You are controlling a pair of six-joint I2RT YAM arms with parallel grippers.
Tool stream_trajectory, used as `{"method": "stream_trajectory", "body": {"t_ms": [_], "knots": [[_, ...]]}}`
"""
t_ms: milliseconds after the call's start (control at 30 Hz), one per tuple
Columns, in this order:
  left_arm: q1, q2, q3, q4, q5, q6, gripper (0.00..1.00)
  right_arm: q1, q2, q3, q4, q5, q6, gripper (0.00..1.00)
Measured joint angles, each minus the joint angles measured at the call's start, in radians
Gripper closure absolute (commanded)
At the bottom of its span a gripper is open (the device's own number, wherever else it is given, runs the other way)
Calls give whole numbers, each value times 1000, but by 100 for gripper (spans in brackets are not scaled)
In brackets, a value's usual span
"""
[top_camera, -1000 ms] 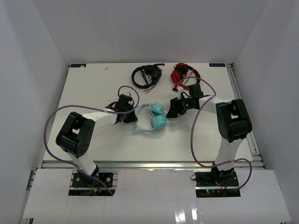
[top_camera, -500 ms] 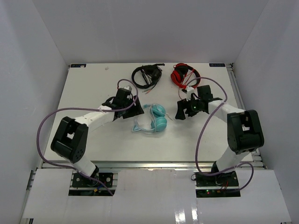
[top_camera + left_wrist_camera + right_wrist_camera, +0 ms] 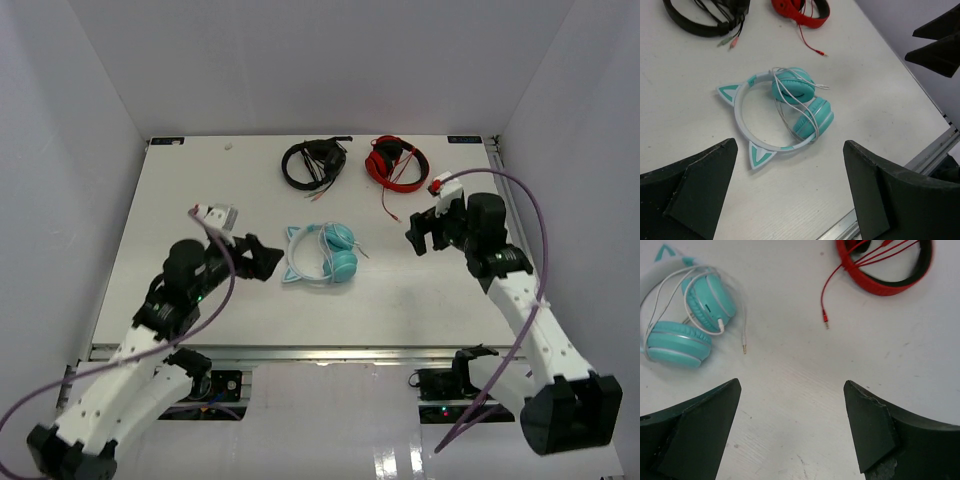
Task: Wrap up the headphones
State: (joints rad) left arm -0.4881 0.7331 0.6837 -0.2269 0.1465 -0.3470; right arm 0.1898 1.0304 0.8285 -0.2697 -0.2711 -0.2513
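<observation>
Left gripper (image 3: 262,257): black fingers spread wide, nothing held. It hovers over the flat white table (image 3: 200,180).

Immediately to its right lie the teal over-ear headphones with round cups and a pale cat-eared headband (image 3: 795,87). They lie flat, a little left of table centre. The headband arc and both ears face the left gripper and the cups lie on the far side of the arc. The cup-to-cup axis runs roughly near to far, so the band opens toward the right arm.

Thin white cable (image 3: 690,295): looped over and between the two cups. A short free tail with its plug (image 3: 744,347) trails off the cups toward the right side.

Right gripper (image 3: 420,235): fingers also parted and empty. It is well apart from the cups, with bare table between.

Behind, near the far edge, are black over-ear headphones with a dark cord (image 3: 312,163) and red over-ear headphones with a red cord (image 3: 397,160). Both are clear of the teal set.

Judgement: the left arm is much the nearer and faces the band, so it suits pinning the band. The loose plug end points at the right arm, which would have to reach left for it.
</observation>
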Motion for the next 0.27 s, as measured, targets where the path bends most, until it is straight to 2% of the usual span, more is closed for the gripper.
{"method": "stream_trajectory", "body": {"t_ms": [67,133,267], "knots": [[0,-198,-95,-13,-2,33,2,0,-113,-46,22,47,20,10],[0,-325,-139,-6,-9,50,2,-1,-200,-88,45,85,34,10],[0,-408,-161,-9,-25,62,2,-19,-295,-142,61,145,93,10]]}}
